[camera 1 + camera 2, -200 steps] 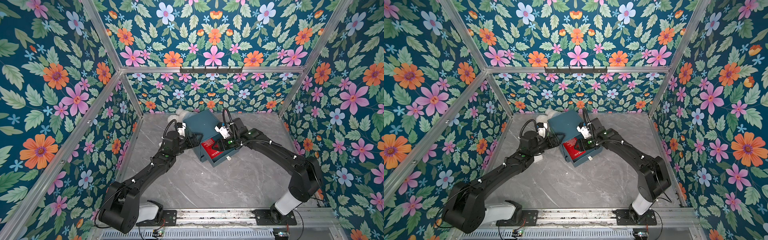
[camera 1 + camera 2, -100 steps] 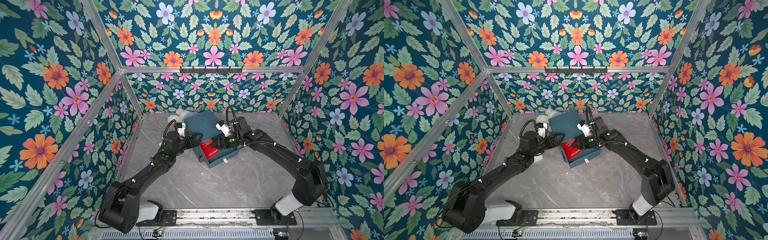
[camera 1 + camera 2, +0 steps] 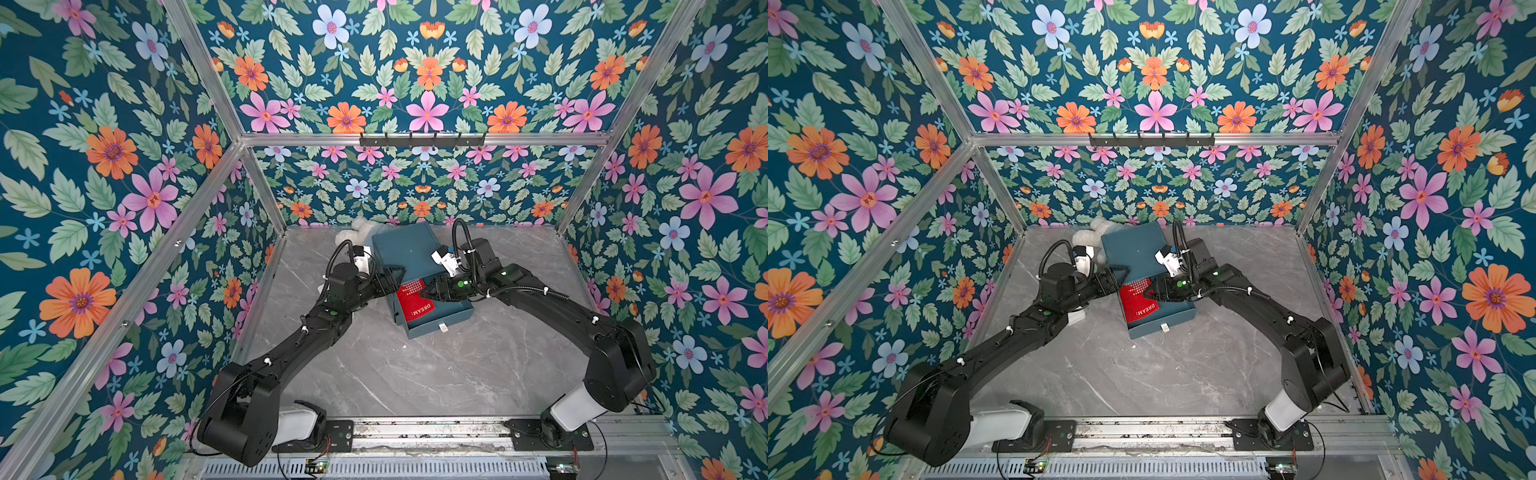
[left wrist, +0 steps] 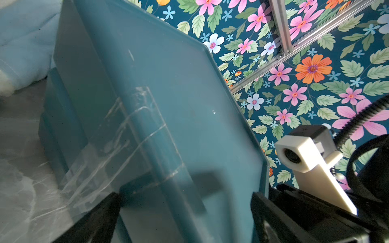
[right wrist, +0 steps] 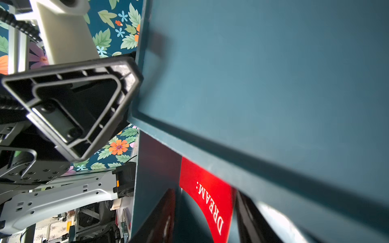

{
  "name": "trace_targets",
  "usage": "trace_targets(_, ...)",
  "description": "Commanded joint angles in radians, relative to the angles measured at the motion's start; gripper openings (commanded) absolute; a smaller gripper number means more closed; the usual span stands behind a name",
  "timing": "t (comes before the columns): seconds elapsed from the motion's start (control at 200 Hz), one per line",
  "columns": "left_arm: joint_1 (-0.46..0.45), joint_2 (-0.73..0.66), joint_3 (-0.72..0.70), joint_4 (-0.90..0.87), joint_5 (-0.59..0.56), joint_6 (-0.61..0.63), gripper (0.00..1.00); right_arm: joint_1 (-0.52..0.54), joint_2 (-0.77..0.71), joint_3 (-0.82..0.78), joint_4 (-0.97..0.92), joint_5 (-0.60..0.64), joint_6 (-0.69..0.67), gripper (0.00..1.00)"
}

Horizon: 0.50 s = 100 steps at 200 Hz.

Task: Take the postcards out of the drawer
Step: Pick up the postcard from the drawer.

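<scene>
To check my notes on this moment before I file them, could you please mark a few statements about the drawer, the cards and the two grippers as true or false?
1. The drawer stands pulled out of the teal box. True.
2. The card showing in the drawer is cream. False: it is a red card reading DREAM.
3. The left gripper is shut. False: its jaws stand wide apart at the box's side.
4. The right gripper reaches into the drawer at the red card. True.
5. A white plush toy lies in front of the drawer. False: it lies behind the box, by the back wall.
</scene>
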Motion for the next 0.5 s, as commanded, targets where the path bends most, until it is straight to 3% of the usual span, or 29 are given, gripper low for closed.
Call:
trace_targets(0.0,-0.001,-0.003,-0.002,0.042,0.017,-0.011,1.00,0.001,-0.007,-0.005,0.062,-0.037,0.062,0.48)
trace_targets(0.245,-0.002,0.004,-0.004,0.058,0.024,-0.021,1.00,0.003,-0.027,-0.025,0.128,-0.018,0.185,0.42)
trace_targets(0.495,-0.002,0.007,-0.002,0.071,0.029,-0.022,1.00,0.006,-0.021,-0.032,0.086,0.048,0.216,0.38)
